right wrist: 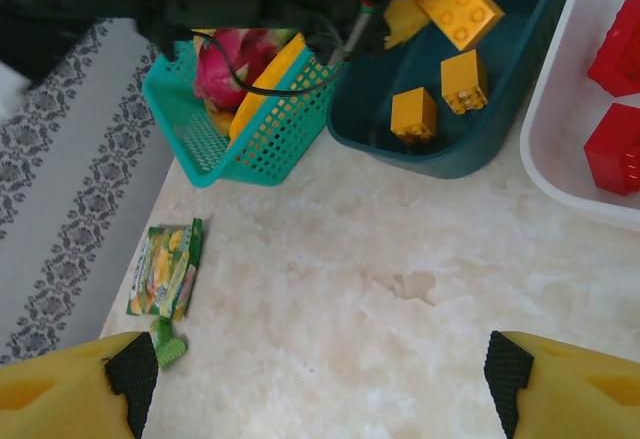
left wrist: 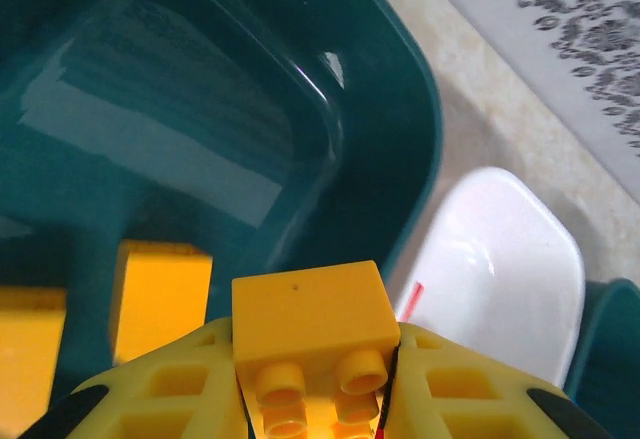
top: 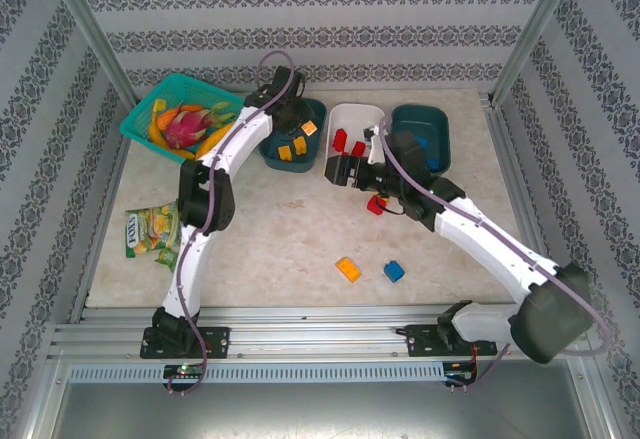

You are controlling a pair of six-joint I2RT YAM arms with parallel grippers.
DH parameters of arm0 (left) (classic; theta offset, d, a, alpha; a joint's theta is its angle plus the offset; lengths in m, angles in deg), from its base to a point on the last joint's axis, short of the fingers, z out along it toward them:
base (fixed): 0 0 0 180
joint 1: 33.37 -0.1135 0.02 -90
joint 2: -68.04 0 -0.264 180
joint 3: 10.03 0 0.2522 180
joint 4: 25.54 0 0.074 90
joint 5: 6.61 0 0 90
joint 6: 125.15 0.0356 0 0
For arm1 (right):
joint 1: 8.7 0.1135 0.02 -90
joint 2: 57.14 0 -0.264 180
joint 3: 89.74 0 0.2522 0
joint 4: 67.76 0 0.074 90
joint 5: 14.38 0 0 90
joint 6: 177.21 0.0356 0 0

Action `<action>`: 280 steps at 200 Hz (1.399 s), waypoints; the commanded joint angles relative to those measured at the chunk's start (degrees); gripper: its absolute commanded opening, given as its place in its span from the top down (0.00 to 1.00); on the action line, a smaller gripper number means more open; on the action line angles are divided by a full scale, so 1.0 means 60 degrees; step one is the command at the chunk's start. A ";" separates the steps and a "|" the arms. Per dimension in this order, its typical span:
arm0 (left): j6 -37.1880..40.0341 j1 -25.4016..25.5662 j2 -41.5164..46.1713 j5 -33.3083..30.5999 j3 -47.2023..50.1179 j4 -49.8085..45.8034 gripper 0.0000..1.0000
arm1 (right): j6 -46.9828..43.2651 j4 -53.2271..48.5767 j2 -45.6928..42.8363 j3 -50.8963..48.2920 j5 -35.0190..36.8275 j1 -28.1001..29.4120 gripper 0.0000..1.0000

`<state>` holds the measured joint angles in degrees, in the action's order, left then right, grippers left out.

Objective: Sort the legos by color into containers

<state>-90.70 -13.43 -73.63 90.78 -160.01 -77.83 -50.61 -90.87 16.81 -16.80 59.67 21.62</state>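
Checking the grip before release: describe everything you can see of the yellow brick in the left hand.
The yellow brick looks like smooth hard plastic, squarish, with four round studs on one face. The left hand is shut on its sides, holding it tilted over the dark teal tub, above other yellow bricks lying inside.

Yellow bricks (right wrist: pixel 414 116) lie in the left teal tub (right wrist: pixel 470 159) (a yellow brick (left wrist: pixel 310 314) is gripped above it), red ones (right wrist: pixel 612 149) in the white tub (right wrist: pixel 560 149).
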 commanded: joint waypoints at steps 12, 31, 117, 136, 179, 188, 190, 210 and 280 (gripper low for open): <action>0.0597 -0.0417 -0.1149 0.0765 -0.1191 0.0938 0.73 | 0.0308 0.0302 0.0480 0.0635 -0.0214 -0.0133 0.13; 0.0442 -0.0492 -0.1618 0.1157 -0.1318 0.1280 0.71 | 0.0401 0.0317 0.0650 0.0688 -0.0155 -0.0148 0.13; 0.0269 -0.0497 -0.1125 0.1008 -0.1521 0.0934 0.36 | 0.0290 -0.0017 0.0594 0.0671 0.0010 -0.0147 0.12; 0.0212 -0.0493 -0.0451 0.0703 -0.1516 0.0201 0.32 | 0.0051 -0.0286 0.0261 0.0520 0.0205 -0.0190 0.12; -0.1252 0.0213 0.2191 0.0694 0.0980 -0.1633 0.32 | -0.1533 -0.2498 -0.1066 0.0405 0.0029 -0.0279 0.13; -0.1843 0.0563 0.2996 0.0762 0.2107 -0.1796 0.32 | -0.1855 -0.3325 -0.1383 0.0447 -0.0100 -0.0279 0.13; -0.1973 0.0647 0.3164 0.0782 0.2383 -0.1830 0.32 | -0.1904 -0.3523 -0.1467 0.0460 -0.0119 -0.0279 0.13; -0.3652 0.1470 0.4897 0.1119 0.5398 -0.1454 0.30 | -0.2100 -0.5066 -0.2387 0.0307 -0.0373 -0.0265 0.13; -0.7189 0.4239 0.6963 0.2177 1.0632 0.0246 0.22 | -0.1159 -0.7471 -0.4831 -0.1137 -0.0375 0.1079 0.13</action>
<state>-125.74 9.10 -31.57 100.69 -97.98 -79.36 -60.19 -128.59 -10.07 -19.55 56.63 25.30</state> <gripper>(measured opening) 0.765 0.868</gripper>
